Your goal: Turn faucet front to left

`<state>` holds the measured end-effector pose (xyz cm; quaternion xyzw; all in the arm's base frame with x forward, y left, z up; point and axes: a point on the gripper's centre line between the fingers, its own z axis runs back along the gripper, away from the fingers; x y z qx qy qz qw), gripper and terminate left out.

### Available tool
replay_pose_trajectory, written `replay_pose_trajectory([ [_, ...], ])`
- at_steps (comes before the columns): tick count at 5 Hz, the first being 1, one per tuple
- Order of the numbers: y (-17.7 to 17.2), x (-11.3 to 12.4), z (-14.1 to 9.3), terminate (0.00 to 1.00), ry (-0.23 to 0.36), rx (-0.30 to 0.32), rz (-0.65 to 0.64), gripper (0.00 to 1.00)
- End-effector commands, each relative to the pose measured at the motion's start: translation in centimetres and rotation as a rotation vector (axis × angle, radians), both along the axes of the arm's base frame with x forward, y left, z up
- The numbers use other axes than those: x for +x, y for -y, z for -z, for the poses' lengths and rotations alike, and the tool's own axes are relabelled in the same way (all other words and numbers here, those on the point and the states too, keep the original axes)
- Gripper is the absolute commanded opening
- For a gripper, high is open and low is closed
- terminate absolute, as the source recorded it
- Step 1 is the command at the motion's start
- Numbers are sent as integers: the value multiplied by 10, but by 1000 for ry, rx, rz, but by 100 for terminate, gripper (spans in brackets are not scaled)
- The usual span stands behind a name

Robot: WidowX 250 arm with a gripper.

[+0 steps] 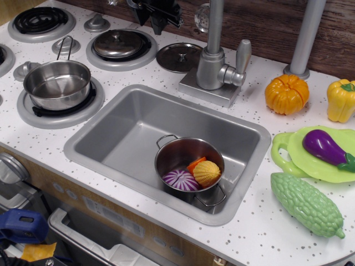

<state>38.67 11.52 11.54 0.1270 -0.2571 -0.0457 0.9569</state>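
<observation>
- Black gripper (159,12) is hanging at the counter's back edge, mostly cut off; whether its jaws are apart cannot be told.
- Silver faucet (213,64) is standing behind the sink (105,136), lever pointing right, clear of the gripper.
- Steel pot (190,166) is sitting inside the sink.

only the lower end of the gripper (158,12) is visible at the top edge: a black, blocky body with angular parts and some small light reflections on it.
</observation>
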Motion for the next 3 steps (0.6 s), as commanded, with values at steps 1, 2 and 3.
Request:
replay_pose_trajectory([
  [1,-11,16,-4,0,20,26,45,0],
  [2,-14,23,-5,0,17,16,52,0],
  [3,-14,28,-5,100,18,16,59,0],
])
